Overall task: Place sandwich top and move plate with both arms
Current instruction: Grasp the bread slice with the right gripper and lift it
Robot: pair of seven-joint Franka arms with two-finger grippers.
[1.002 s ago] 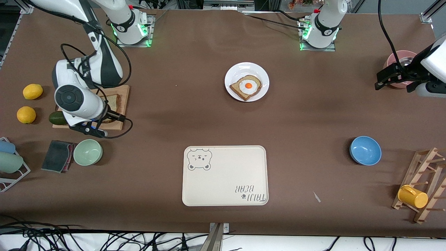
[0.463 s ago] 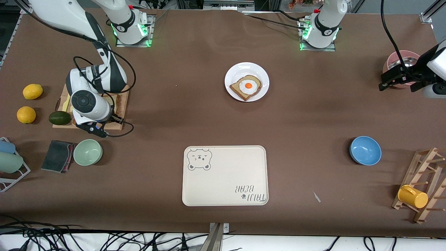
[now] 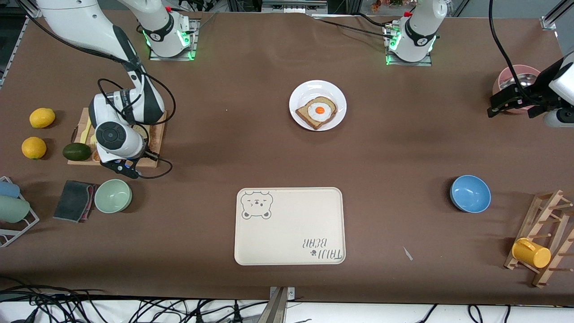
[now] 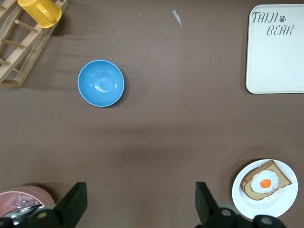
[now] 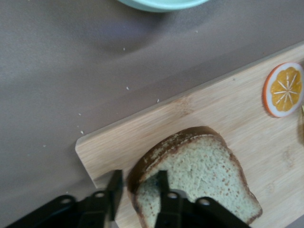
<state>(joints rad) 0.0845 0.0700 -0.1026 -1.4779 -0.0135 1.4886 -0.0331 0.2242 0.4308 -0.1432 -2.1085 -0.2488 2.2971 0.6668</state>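
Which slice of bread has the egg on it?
The slice on the white plate mid-table; the plain slice lies on the wooden board, bare.

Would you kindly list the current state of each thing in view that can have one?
sandwich top: on the cutting board, one crust edge between the right gripper fingers.
right gripper: down at the board, fingers astride the crust.
left gripper: open, empty, waiting over bare table beside the pink bowl.
plate: on the table, bearing the egg toast.
tray: empty.
blue bowl: upright, empty.
yellow cup: on the wooden rack.
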